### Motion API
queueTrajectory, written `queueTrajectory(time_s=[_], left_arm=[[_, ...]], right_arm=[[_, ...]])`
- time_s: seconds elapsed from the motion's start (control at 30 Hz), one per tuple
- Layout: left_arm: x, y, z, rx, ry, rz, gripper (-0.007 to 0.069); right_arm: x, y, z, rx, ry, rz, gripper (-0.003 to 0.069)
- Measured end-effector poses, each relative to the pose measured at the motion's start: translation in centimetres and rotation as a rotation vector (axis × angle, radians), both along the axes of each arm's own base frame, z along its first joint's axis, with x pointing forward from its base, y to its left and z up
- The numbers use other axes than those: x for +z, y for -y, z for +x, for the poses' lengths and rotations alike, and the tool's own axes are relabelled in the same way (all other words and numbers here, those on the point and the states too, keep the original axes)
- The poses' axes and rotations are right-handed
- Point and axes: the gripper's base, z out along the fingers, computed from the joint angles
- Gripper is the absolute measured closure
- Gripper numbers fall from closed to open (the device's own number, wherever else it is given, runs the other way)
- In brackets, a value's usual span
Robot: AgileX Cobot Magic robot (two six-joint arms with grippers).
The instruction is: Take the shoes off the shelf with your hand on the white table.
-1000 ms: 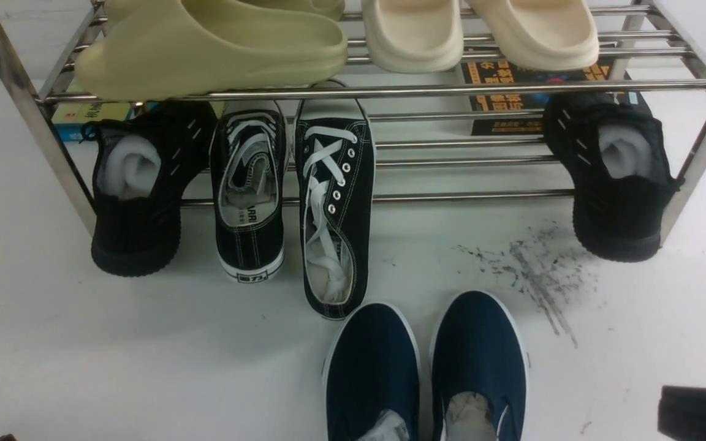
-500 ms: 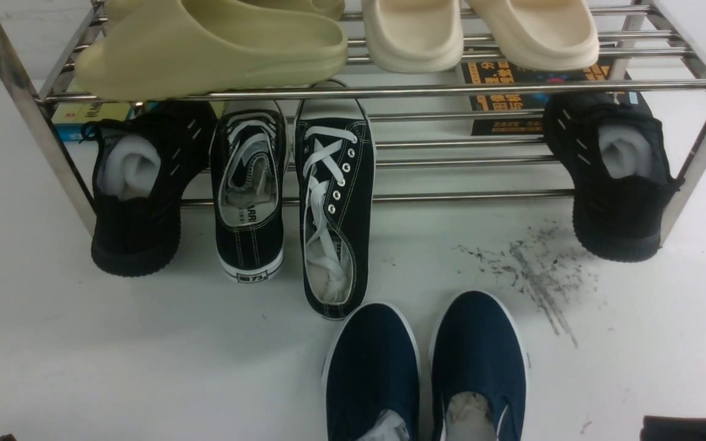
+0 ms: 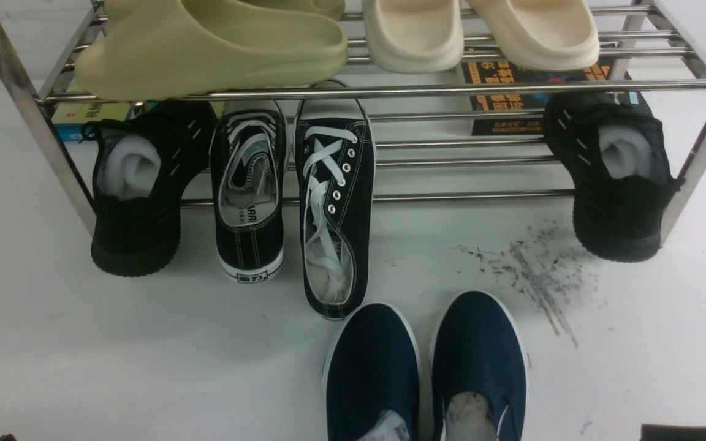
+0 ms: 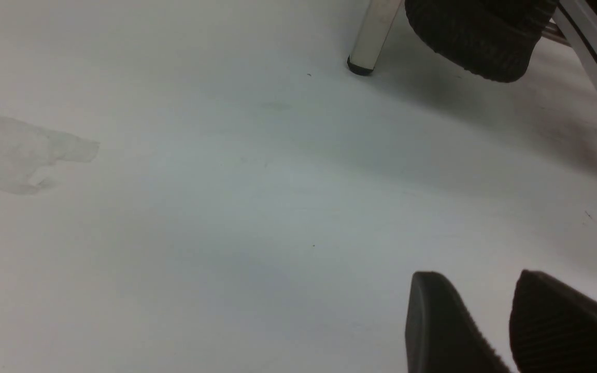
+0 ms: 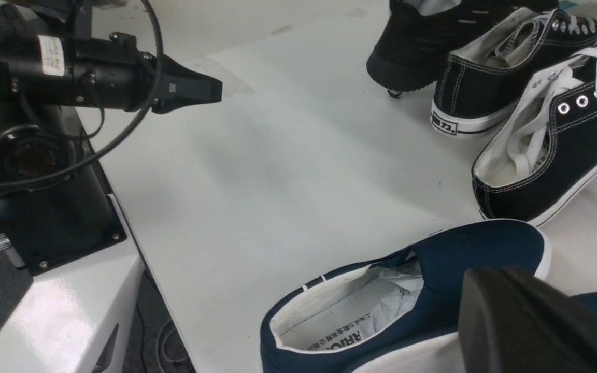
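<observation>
The two navy slip-on shoes stand side by side on the white table, toes toward the chrome shelf, clear of it. In the right wrist view one navy shoe lies just beyond a single black finger; nothing is held, and the other finger is hidden. My right gripper is only a dark sliver at the front view's lower right corner. My left gripper hovers over bare table, jaws a little apart and empty; it also shows in the right wrist view.
Black lace-up sneakers and black knit sneakers hang off the lower tier. Yellow-green and cream slides sit on the top tier. Dark scuff marks lie beside the navy pair. The table's near edge drops by the left arm's base.
My right gripper has drawn back toward the lower right corner, almost out of the front view. The navy shoes and all else have stayed still.
</observation>
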Motion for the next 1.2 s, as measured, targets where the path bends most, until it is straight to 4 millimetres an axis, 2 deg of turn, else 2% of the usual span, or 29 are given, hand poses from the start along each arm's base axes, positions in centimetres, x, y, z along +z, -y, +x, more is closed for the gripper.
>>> queueTrajectory(time_s=[0.1, 0.23, 0.33, 0.43, 0.57, 0.6, 0.7, 0.93, 1.2], left_arm=[[0.0, 0.0, 0.0, 0.000, 0.000, 0.000, 0.0382], [0.0, 0.0, 0.0, 0.000, 0.000, 0.000, 0.0382], [0.0, 0.0, 0.0, 0.000, 0.000, 0.000, 0.0382], [0.0, 0.0, 0.0, 0.000, 0.000, 0.000, 0.0382], [0.0, 0.0, 0.0, 0.000, 0.000, 0.000, 0.0382], [0.0, 0.0, 0.0, 0.000, 0.000, 0.000, 0.0382], [0.0, 0.0, 0.0, 0.000, 0.000, 0.000, 0.0382], [0.0, 0.0, 0.0, 0.000, 0.000, 0.000, 0.0382], [0.0, 0.0, 0.0, 0.000, 0.000, 0.000, 0.0382]], right_arm=[[-0.7, 0.7, -0.1, -0.017, 0.000, 0.007, 0.0657], [-2.3, 2.3, 0.1, -0.147, -0.022, 0.037, 0.0656], [-3.8, 4.3, 0.3, -0.355, 0.036, 0.064, 0.0655], [-4.5, 5.1, 0.4, -0.468, 0.069, 0.054, 0.0652], [-6.5, 6.6, 0.7, -0.721, 0.090, 0.023, 0.0649], [-6.7, 6.7, 0.7, -0.730, 0.090, 0.022, 0.0648], [-8.6, 7.5, 0.8, -0.877, 0.078, 0.002, 0.0645], [-11.6, 8.1, 0.9, -0.990, 0.022, -0.040, 0.0640], [-11.9, 8.4, 0.9, -1.053, 0.006, -0.072, 0.0630]])
